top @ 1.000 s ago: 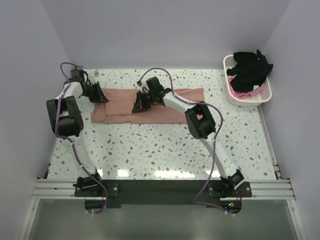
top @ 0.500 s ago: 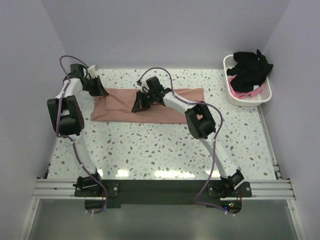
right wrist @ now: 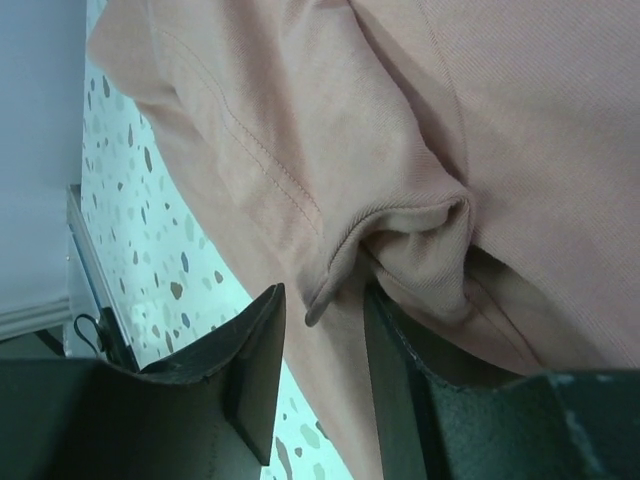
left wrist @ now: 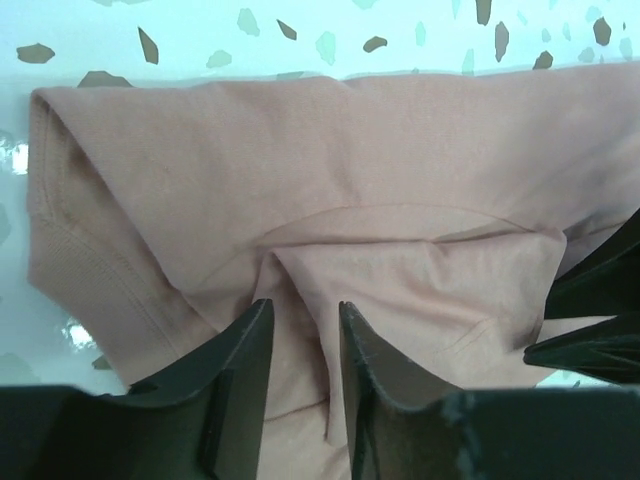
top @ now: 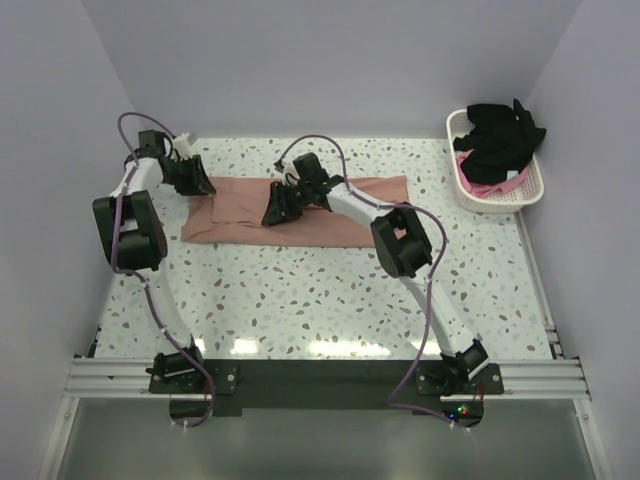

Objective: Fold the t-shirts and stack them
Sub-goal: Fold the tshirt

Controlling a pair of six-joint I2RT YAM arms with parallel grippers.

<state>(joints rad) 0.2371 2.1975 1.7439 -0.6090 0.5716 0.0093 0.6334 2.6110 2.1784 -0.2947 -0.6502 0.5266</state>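
The dusty salmon-pink t-shirt lies spread flat at the back of the table. My left gripper is over its left end, jaws a little apart, straddling a raised crease of the cloth. My right gripper is over the shirt's middle, jaws apart around a ribbed hem fold. In the left wrist view my gripper is low over the shirt and the right gripper's black fingers show at the right edge. In the right wrist view my gripper sits at the shirt's edge. The black t-shirt and brighter pink one lie bunched in the basket.
The white lattice basket stands at the back right corner against the wall. Lilac walls close the table on the left, back and right. The speckled tabletop lies between the shirt and the arm bases.
My left gripper has shifted slightly back over the shirt's left end. The right gripper and the shirt have barely moved.
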